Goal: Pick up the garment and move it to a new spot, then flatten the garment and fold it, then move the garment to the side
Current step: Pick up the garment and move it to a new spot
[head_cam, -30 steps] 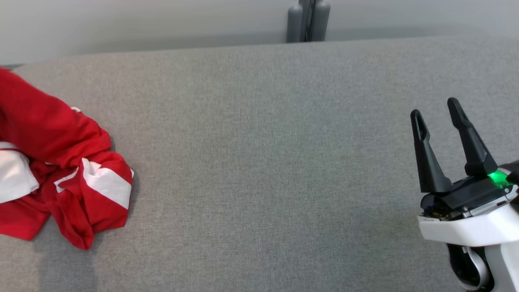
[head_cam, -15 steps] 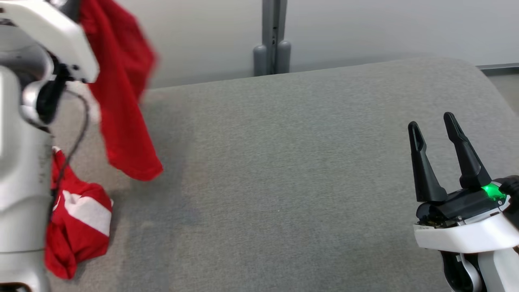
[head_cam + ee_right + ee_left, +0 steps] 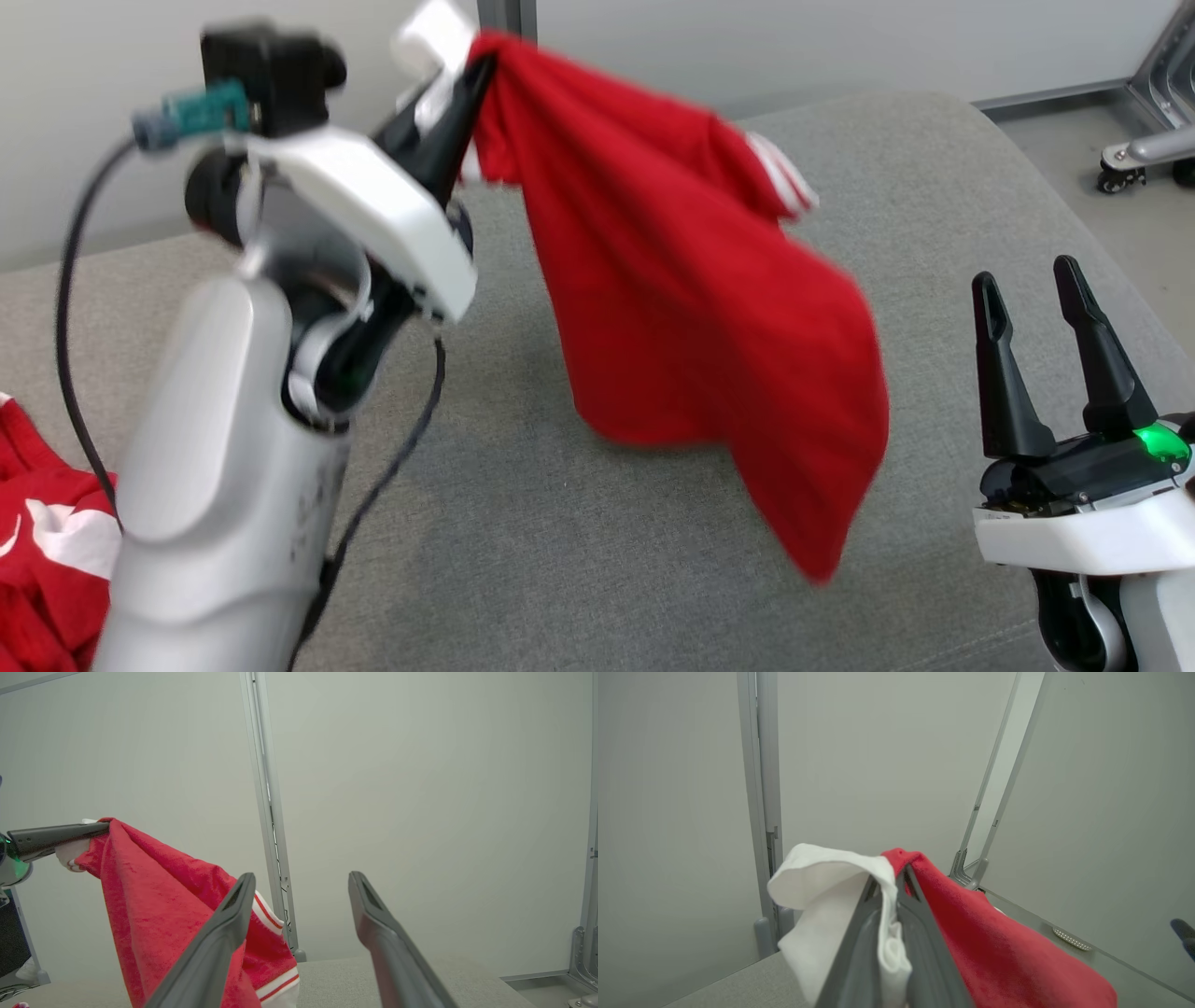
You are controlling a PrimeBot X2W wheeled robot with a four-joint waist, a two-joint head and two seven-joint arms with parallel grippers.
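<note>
Nearest on the right, the right gripper (image 3: 1025, 273) stood as it had a second before, high over the grey padded surface (image 3: 653, 560), its two dark fingers spread apart and holding nothing. Near on the left, the left forearm (image 3: 224, 485) had come up into the head view. Beside it, a heap of red-and-white cloth (image 3: 42, 560) lay on the pad at the near left edge.

The change was in the middle. A second before, red cloth lay crumpled at the left of the pad. Now the garment (image 3: 691, 308) hung in the air from the left gripper (image 3: 471, 79), whose fingers were clamped tight on a white-trimmed edge. It draped down and to the right over the centre of the pad, blurred with motion. Whether its lowest corner brushed the pad could not be told.

The head camera had itself swung, so the shift of the far post (image 3: 266, 812) and wall was no move of those things. By my reading, the pick-up was done and the carry to a new spot was under way. Setting down, flattening and folding remained.
</note>
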